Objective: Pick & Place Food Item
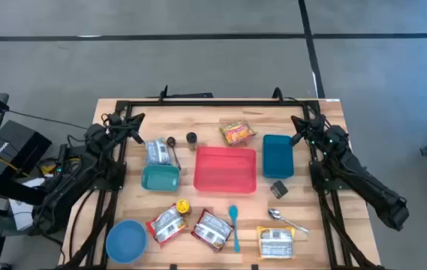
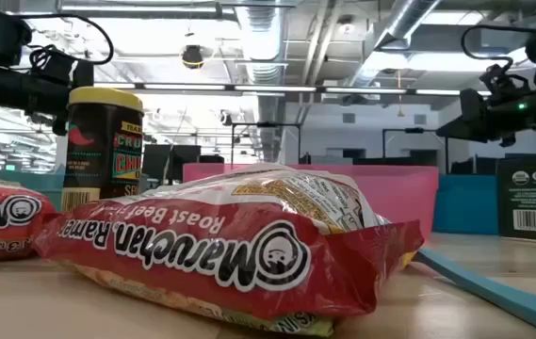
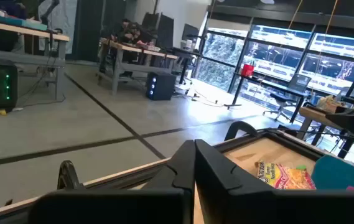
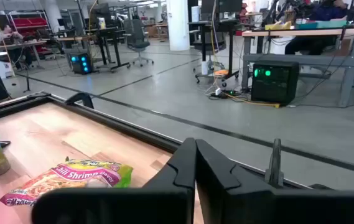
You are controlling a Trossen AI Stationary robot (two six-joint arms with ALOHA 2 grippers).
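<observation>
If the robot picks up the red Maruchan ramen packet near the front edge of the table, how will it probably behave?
The red crinkled plastic Maruchan ramen packet looks puffy, so it is probably light. Its glossy wrapper may slip or crumple between fingers. It lies flat on the wooden table, so it should slide when pushed, not roll.

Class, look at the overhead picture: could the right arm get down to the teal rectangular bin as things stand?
Probably yes. The teal bin lies beside the right gripper, which is shut and parked at the table's far right corner; nothing stands between them.

Four ramen packets (image 1: 167,223), three bins (image 1: 225,169), one blue bowl (image 1: 126,241), three spoons (image 1: 233,225)
</observation>
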